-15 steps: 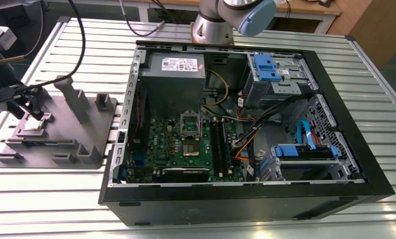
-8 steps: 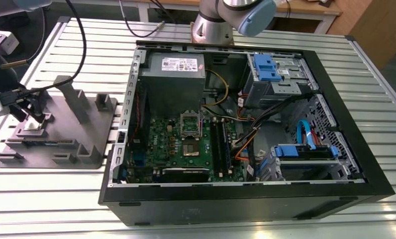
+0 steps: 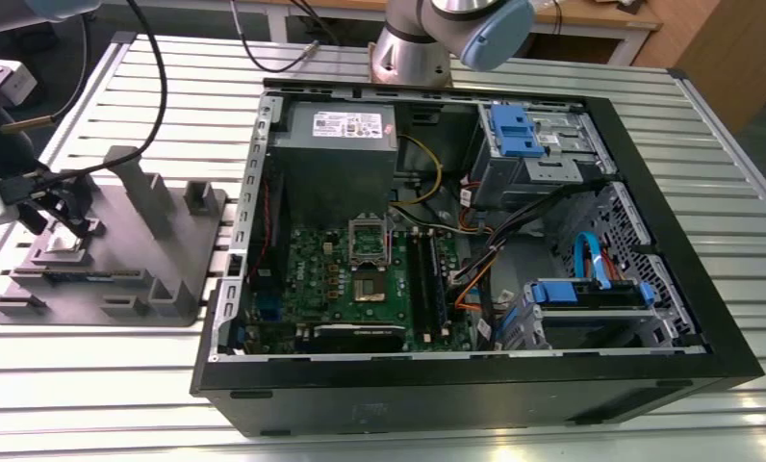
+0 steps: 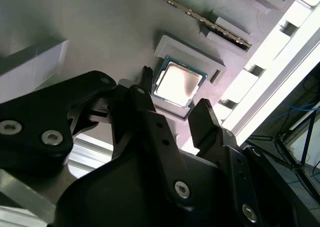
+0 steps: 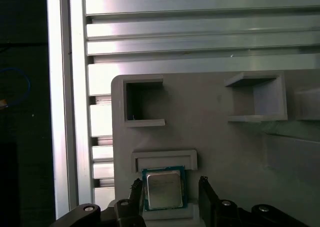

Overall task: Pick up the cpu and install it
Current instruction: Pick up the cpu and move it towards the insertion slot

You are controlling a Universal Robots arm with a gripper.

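Pick-up step in hand, nothing lifted yet. Hovering low over the grey plastic holder tray (image 5: 225, 152) with the black two-fingered claw (image 5: 169, 183), spread apart and gripping nothing. Straddling the small flat square cpu (image 5: 163, 188), silvery-grey metal top and thin dark rim, with one finger close beside each of two opposite sides; hard to say whether touching. Lying flat in a shallow walled recess right by the tray's outer edge, the edge turned away from the open black computer case (image 3: 486, 385). Parked on the slatted aluminium surface (image 3: 101, 385), tray towards the edge at the exterior view's left, case alongside with its green motherboard (image 3: 344, 279) exposed. Judging from here: calls for a square, centred squeeze on the chip's edges, light pressure, then a level lift clear of the recess walls.
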